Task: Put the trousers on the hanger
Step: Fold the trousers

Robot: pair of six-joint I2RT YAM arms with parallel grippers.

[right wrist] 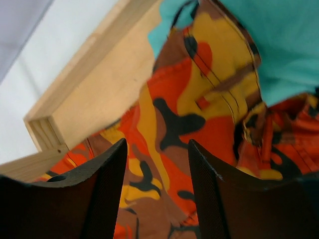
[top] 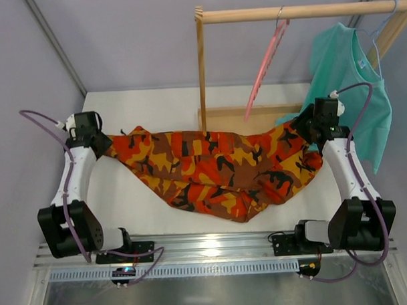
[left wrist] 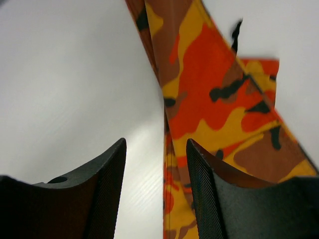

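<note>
The trousers (top: 211,172) sprawl across mid-table. Behind them the wooden post (top: 201,72) and hanging T-shirt (top: 341,74) block the way. The near strip lies open.

Bright and evenly lit from above in the top view, sharp throughout, with a white glare spot on the metal rail (top: 210,247) at the near edge and only a thin soft shadow under the trousers (top: 217,172) on the white table (top: 148,107). Softer in the wrist views: blurred on the cloth close to the left lens, washed nearly blank on the table, dark on the black fingers (left wrist: 102,199) though with ridges readable.
</note>
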